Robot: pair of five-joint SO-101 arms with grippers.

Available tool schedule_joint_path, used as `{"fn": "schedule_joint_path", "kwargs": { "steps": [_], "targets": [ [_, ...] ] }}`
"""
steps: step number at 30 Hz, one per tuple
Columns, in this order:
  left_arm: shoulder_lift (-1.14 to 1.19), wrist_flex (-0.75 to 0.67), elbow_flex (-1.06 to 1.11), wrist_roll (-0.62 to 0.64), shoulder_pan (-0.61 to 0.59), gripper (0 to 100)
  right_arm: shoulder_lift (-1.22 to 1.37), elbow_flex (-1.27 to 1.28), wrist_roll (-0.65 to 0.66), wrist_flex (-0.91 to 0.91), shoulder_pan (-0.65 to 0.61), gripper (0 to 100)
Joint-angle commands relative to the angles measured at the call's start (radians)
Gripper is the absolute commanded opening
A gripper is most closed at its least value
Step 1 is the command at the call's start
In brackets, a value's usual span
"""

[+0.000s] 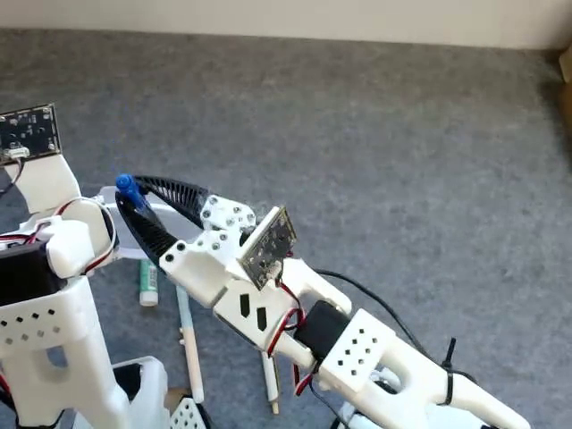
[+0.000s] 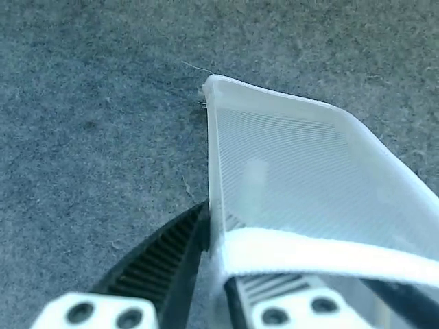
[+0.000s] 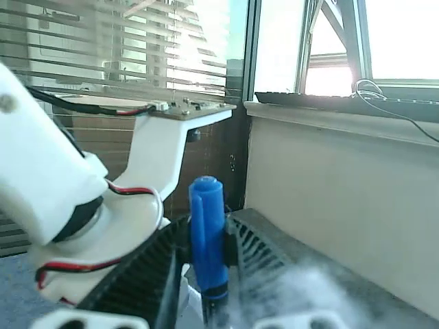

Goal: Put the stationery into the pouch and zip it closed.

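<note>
light: bright daylight | source: window [image 3: 398, 41], glare there | shadows: soft, perhaps faint, on table [image 1: 402, 134]

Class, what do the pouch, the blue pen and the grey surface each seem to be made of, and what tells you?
The pouch: apparently translucent white mesh fabric; fine woven lines, thicker white band along one edge. The blue pen: probably moulded plastic; smooth, slightly glossy. The grey surface: looks like felt or short-pile carpet; matt, fuzzy, loose fibres.
</note>
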Motion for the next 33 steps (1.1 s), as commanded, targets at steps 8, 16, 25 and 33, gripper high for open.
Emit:
{"fn": "schedule_joint_path", "kwargs": {
  "steps": [8,16,25,33],
  "targets": [
    [0.004,-0.028,-0.018,0.011,-0.047,1,-0.042,0.050,0.000,-0.013,-0.012,4.6],
    [0.004,-0.028,-0.019,0.011,-0.047,1,-0.048,0.050,0.000,0.107,0.019,13.5],
    [0.004,-0.028,-0.018,0.009,-0.053,1,-0.045,-0.170,0.000,0.421,0.021,13.5],
    [0.002,-0.026,-0.016,0.006,-0.053,1,-0.039,-0.392,-0.006,0.760,0.015,13.5]
  ]
}}
